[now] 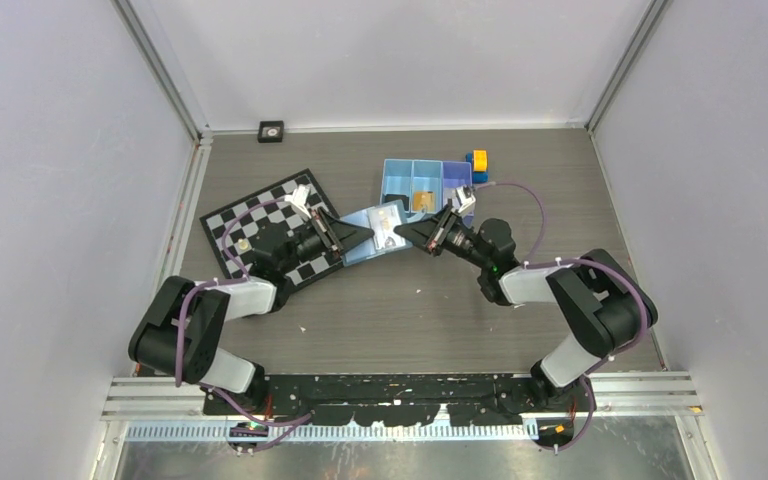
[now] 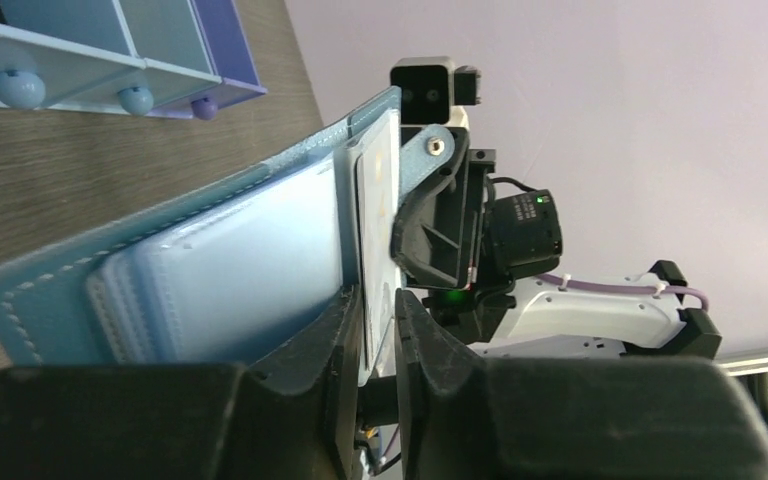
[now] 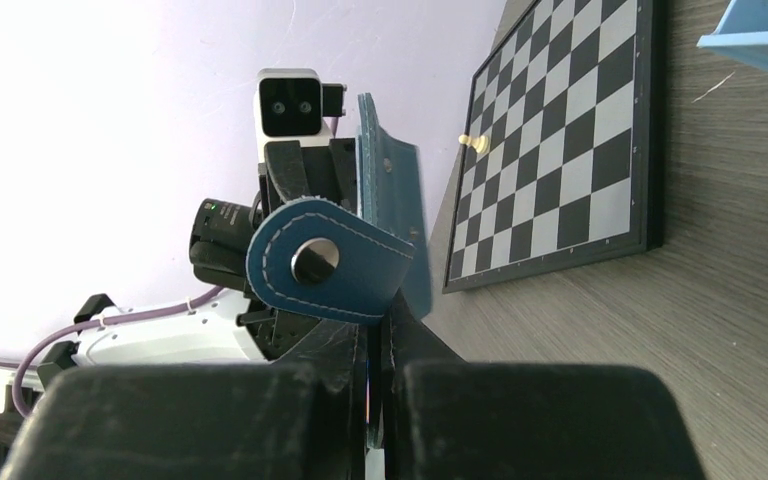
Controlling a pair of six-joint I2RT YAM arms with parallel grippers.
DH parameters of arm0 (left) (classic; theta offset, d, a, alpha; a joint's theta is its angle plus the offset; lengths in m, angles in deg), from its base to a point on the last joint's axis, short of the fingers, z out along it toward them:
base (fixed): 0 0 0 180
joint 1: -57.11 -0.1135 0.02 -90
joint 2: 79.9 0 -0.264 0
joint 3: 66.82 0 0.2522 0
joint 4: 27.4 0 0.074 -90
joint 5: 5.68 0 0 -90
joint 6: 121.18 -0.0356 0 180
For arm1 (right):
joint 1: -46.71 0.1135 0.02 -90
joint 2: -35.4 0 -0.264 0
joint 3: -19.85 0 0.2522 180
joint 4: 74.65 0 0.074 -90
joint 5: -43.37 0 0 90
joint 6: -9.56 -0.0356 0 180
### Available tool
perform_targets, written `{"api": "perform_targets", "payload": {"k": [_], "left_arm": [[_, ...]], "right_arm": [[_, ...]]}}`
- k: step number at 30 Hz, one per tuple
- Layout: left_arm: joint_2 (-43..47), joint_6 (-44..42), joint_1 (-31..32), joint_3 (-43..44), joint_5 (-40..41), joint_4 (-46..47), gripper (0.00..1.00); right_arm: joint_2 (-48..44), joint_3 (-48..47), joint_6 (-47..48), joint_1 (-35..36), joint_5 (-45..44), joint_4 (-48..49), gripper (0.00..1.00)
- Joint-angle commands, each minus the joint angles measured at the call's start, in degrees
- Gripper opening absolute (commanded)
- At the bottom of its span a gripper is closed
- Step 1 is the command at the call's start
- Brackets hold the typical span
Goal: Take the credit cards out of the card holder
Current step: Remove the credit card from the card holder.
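the chessboard lies below and behind the left gripper. the three-compartment tray sits on the table just beyond both sets of jaws. the card holder hangs opened out between the two grippers, off the table, with its lighter inside turned up. the right gripper has its jaws together on one end of it, and the snap flap sits just ahead of the fingertips. the left gripper's jaws stand a little apart astride the other end, where a pale card shows in its pocket. whether they pinch the card, the holder's edge or nothing, i cannot tell. a tan flat piece lies in the tray's middle compartment, beyond the right jaws. it may be a card already out, but it is too small to be sure. my read: the holder is open and steadied and the pale card is not yet drawn, so the task is about midway at best.
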Motion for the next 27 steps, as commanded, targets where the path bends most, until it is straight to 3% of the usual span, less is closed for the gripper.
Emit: {"api": "perform_targets", "payload": {"k": [1, 6, 11, 18, 27], "left_arm": [[0.4, 3.5, 1.2, 0.8, -3.9, 12.4, 0.16], [0.4, 3.4, 1.0, 0.6, -3.6, 12.3, 0.12], [0.3, 2.7, 1.0, 1.1, -3.9, 9.7, 0.15], [-0.9, 2.4, 1.2, 1.4, -3.8, 9.8, 0.24], [2.6, -5.9, 1.2, 2.9, -0.4, -10.1, 0.24]], "right_arm": [[2.1, -2.7, 1.3, 1.5, 1.5, -1.3, 0.01], [1.8, -3.3, 4.1, 1.6, 0.9, -5.8, 0.01], [0.2, -4.1, 7.0, 2.9, 0.9, -7.8, 0.01], [1.1, -4.6, 5.4, 5.3, 3.7, -0.8, 0.01], [1.4, -4.5, 4.6, 5.7, 4.7, 2.3, 0.01]]}}
